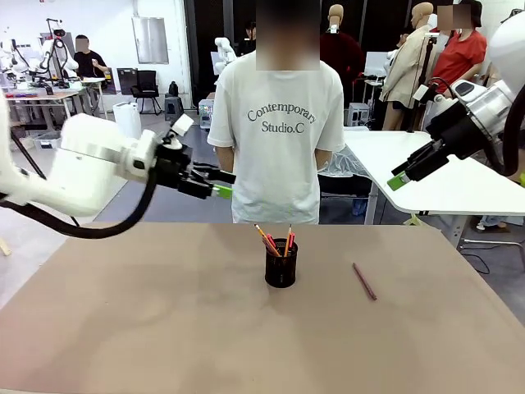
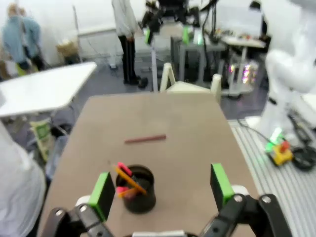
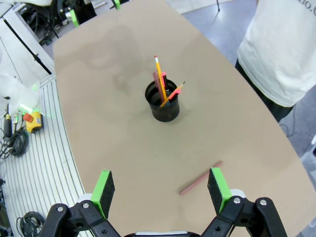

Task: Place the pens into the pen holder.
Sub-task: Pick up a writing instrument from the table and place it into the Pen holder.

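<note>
Your wide-open right gripper (image 3: 162, 185) hangs nearest the thin dark-maroon pen (image 1: 365, 281), lying near-to-far, right of the black mesh cup (image 1: 280, 264).

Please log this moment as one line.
pen holder: pens inside; maroon pen: on table; left end effector: open, empty; right end effector: open, empty

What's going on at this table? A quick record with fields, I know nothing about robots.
Pen holder: upright, middle of table, pens leaning inside
Maroon pen: lying flat, robot's right of holder, apart from it
Left gripper: open, empty, raised
Right gripper: open, empty, raised
Person: standing at far edge
</note>
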{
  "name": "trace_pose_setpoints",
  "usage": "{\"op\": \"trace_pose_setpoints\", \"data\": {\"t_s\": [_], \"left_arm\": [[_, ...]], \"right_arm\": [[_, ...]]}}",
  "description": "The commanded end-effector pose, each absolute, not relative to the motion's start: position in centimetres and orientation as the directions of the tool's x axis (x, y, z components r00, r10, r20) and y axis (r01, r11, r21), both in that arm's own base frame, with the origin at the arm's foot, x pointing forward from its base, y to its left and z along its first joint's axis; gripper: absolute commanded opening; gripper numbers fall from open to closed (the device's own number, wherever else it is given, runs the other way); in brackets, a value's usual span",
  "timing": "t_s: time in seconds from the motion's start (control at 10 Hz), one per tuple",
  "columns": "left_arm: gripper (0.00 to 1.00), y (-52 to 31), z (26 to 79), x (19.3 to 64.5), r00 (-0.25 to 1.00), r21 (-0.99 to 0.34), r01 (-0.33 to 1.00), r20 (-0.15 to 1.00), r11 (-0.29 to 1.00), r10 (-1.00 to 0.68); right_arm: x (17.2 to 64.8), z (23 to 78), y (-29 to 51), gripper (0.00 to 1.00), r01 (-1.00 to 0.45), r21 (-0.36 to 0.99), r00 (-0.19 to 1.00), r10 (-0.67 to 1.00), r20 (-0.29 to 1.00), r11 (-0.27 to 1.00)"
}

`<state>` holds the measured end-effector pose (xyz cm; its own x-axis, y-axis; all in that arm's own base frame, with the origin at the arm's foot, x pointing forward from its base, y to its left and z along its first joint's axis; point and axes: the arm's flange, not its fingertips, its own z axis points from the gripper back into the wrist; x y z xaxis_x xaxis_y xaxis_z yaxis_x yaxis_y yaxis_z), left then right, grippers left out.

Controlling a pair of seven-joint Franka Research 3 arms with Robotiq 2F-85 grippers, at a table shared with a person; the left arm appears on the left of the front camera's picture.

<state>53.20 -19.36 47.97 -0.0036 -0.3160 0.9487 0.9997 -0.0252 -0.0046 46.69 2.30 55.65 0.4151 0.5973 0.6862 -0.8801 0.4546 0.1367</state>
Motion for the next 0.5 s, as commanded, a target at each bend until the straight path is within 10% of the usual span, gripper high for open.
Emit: {"op": "trace_pose_setpoints", "data": {"t_s": [0.0,0.4], "left_arm": [[1.0,-17.1,49.2,52.9,0.02,-0.02,1.0,0.905,0.004,-0.424],[1.0,-10.4,51.3,53.5,0.04,0.091,0.967,0.867,0.237,-0.496]], "right_arm": [[46.7,55.8,2.3,1.0,-0.884,0.135,0.406,0.592,0.696,0.447],[46.7,55.8,2.3,1.0,-0.884,0.135,0.406,0.592,0.696,0.447]]}}
